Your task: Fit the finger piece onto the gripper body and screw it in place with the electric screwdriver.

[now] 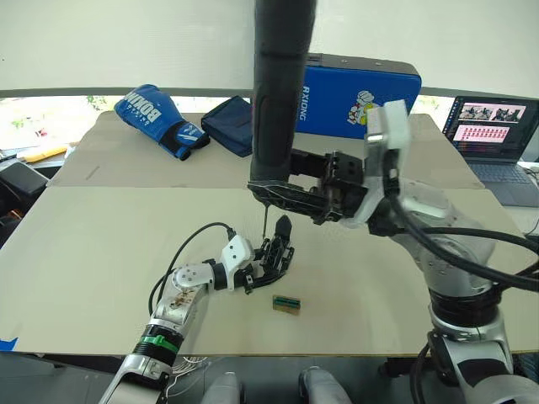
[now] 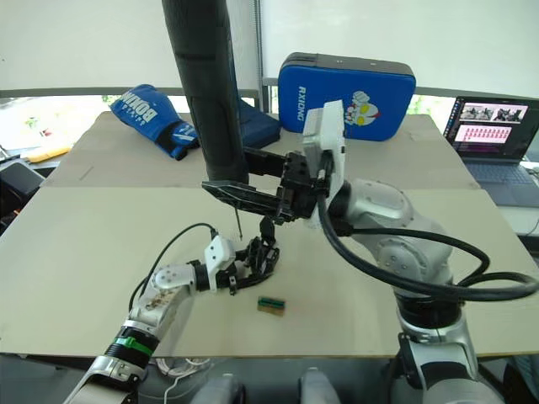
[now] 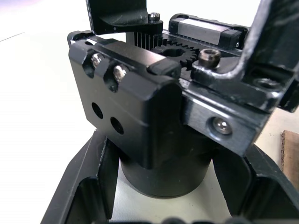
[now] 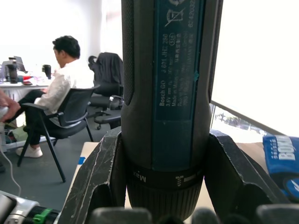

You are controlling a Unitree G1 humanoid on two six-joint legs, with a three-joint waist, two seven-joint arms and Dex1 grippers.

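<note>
My left gripper [image 1: 268,257] is shut on the gripper body [image 3: 140,102], a chunky black block with silvery screws and a gear, held just above the table. The finger piece [image 1: 284,227], a small black pointed wedge, stands up from the top of the body. My right gripper [image 1: 274,190] is shut on the electric screwdriver [image 1: 278,84], which stands upright as a thick black cylinder. Its thin metal bit [image 1: 264,220] points down, and the tip is still above the finger piece. In the right wrist view the screwdriver [image 4: 163,93] sits between my fingers [image 4: 96,182].
A small tan block with a green top [image 1: 287,304] lies just in front of the left gripper. At the back of the table are a blue boxing glove [image 1: 160,118], a navy pouch [image 1: 232,124] and a blue pad [image 1: 362,93]. A laptop [image 1: 497,135] stands far right. A person [image 4: 56,88] sits on a chair in the background.
</note>
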